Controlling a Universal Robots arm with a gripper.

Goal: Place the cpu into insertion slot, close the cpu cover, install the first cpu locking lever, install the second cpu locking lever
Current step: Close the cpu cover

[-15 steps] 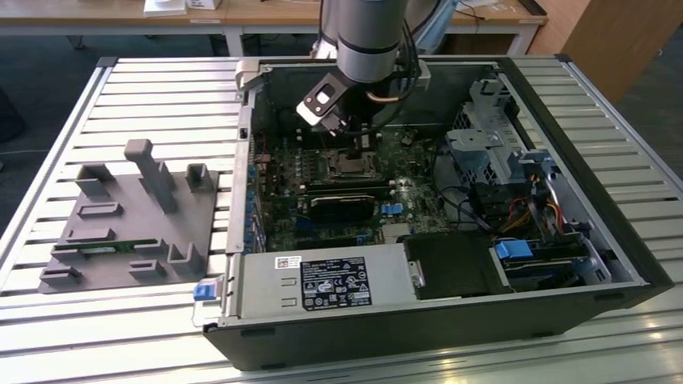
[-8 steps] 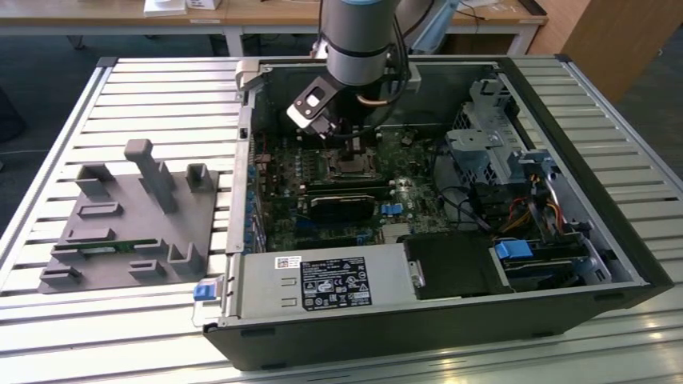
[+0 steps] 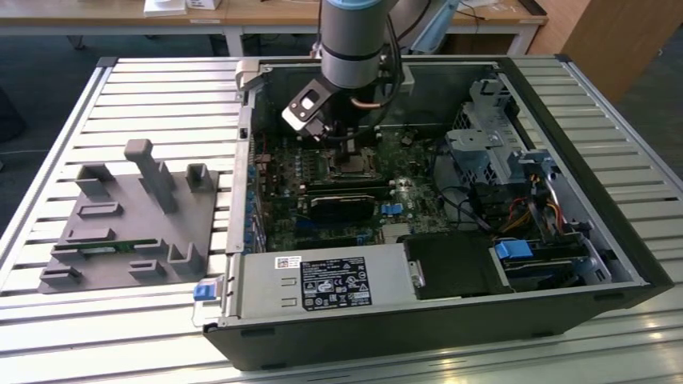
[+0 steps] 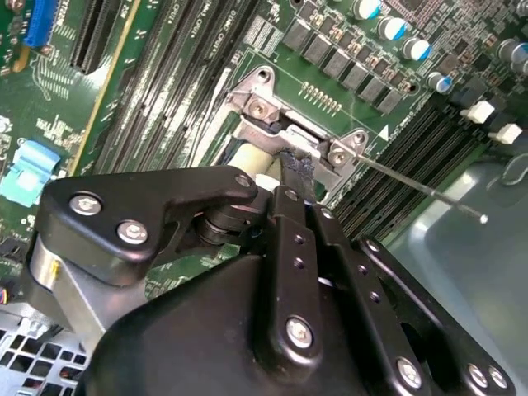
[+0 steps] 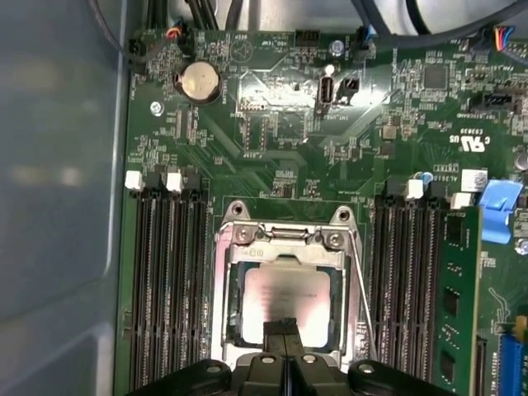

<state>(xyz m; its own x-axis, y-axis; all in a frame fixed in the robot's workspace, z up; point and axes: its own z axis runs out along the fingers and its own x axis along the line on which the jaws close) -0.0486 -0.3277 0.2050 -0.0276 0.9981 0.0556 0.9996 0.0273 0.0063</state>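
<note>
The arm's black end effector [image 3: 344, 152] reaches into the open black computer case [image 3: 427, 332] at the upper centre of the exterior view, above the green circuit board [image 3: 283, 220]. In the first wrist view its fingers [image 5: 276, 337] are pressed together with no gap and grip nothing, their tips over one edge of the small square silvery-tan cpu [image 5: 285, 289]. The cpu lies flat in the square black insertion slot [image 5: 234, 326], and the thin silvery cpu cover [image 5: 221, 280] lies down around it. A thin wire locking lever [image 5: 360, 280] runs beside the slot. A grey moulded fixture [image 3: 128, 224] sits on the slatted metal counter [image 3: 160, 96] at the exterior view's left.
</note>
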